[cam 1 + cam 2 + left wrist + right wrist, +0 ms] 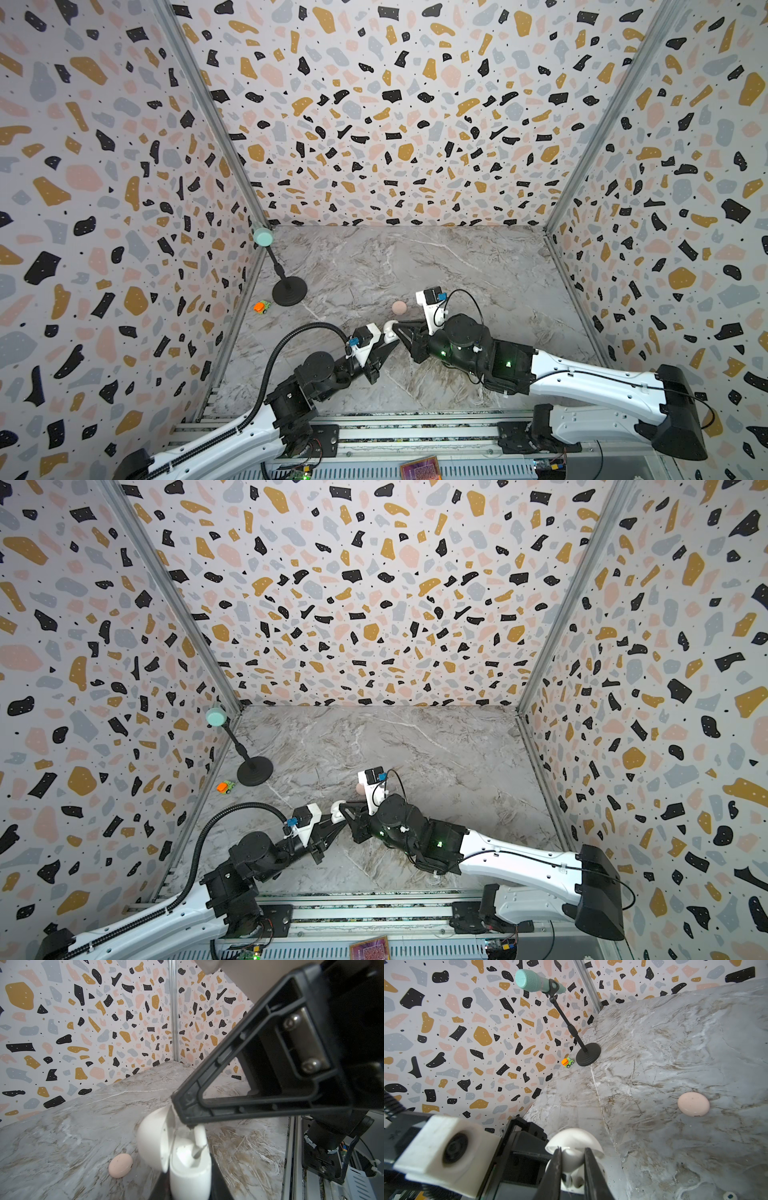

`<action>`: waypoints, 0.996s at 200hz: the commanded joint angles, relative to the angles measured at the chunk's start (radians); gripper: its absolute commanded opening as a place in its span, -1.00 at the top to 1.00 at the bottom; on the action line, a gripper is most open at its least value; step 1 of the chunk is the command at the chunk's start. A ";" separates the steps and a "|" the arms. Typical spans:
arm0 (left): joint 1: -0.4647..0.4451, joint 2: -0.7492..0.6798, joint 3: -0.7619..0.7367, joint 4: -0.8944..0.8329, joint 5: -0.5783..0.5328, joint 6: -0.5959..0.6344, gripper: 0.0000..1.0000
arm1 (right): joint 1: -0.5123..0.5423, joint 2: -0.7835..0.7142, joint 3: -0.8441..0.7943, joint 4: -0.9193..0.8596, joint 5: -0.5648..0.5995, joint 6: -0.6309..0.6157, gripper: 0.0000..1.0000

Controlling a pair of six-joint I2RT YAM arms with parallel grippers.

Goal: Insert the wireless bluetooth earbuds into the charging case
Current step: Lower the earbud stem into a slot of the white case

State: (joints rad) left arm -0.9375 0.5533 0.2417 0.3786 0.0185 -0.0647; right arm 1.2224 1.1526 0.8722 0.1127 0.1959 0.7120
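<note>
right gripper (572, 1149) pinches one earbud (200, 1136) by its bulb, stem at the socket of the open white case (189, 1169) clamped in left gripper (394, 343); bud looks light, stiff, slick, so grip the bulb gently.

Pink case (358, 788): in full view on the tabletop, at 1 o'clock from the white case (337, 809).
White case base (190, 1184): cut off at the frame edge.

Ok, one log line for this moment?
left gripper: shut on white case | right gripper: shut on earbud, stem pointing into open white case | pink case: closed, lying apart
</note>
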 commanded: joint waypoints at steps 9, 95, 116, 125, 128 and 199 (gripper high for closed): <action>0.004 -0.018 -0.007 0.049 0.004 0.008 1.00 | 0.006 -0.011 -0.003 -0.011 0.037 -0.016 0.62; 0.005 -0.030 -0.010 0.055 0.007 0.006 1.00 | 0.015 -0.003 -0.019 -0.002 0.045 -0.029 0.64; 0.005 -0.030 -0.010 0.057 0.006 0.005 1.00 | 0.022 -0.003 -0.023 0.005 0.042 -0.035 0.64; 0.005 -0.030 -0.010 0.057 0.005 0.006 1.00 | 0.024 -0.002 -0.024 0.007 0.043 -0.037 0.64; 0.005 -0.031 -0.010 0.056 0.005 0.006 1.00 | 0.025 -0.003 -0.025 0.006 0.044 -0.037 0.64; 0.005 -0.032 -0.012 0.055 0.003 0.007 1.00 | 0.030 -0.012 -0.023 -0.005 0.058 -0.031 0.48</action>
State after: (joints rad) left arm -0.9375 0.5327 0.2356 0.3744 0.0246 -0.0647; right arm 1.2461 1.1530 0.8478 0.1165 0.2371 0.6895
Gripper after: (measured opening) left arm 0.223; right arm 0.251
